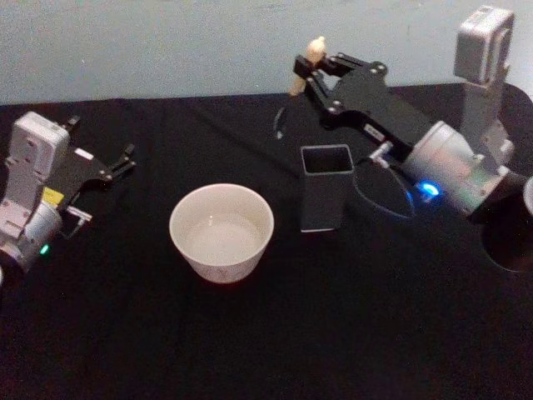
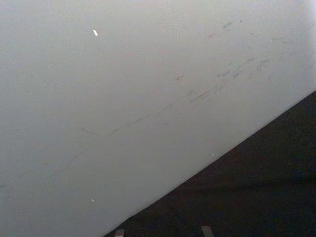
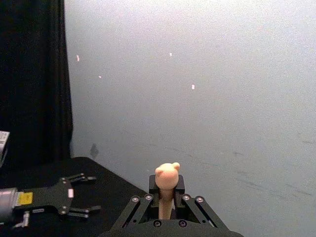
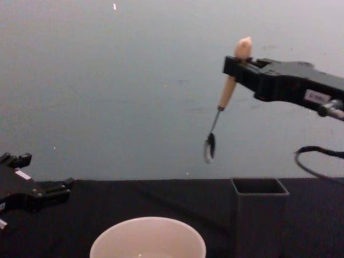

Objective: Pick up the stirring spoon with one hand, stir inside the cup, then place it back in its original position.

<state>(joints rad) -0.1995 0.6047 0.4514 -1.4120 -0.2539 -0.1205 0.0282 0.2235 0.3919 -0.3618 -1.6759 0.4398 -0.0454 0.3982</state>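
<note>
My right gripper (image 1: pixel 305 68) is shut on the cream handle of the stirring spoon (image 4: pixel 228 91), just below its rounded knob. The spoon hangs in the air, slightly tilted, its small metal bowl pointing down. It hangs above the table, up and a little to the left of the dark grey square holder box (image 4: pixel 258 215). The right wrist view shows the spoon's knob (image 3: pixel 167 174) sticking out between the closed fingers. On the black table, left of the holder box (image 1: pixel 325 196), stands the wide cream-white cup (image 1: pixel 221 265). My left gripper (image 1: pixel 127 160) rests open at the far left.
A black cloth covers the table (image 1: pixel 350 333), and a pale wall (image 4: pixel 134 80) stands close behind it. A cable (image 1: pixel 379 204) loops from my right wrist down beside the box. A dark round object (image 1: pixel 508 237) sits at the right edge.
</note>
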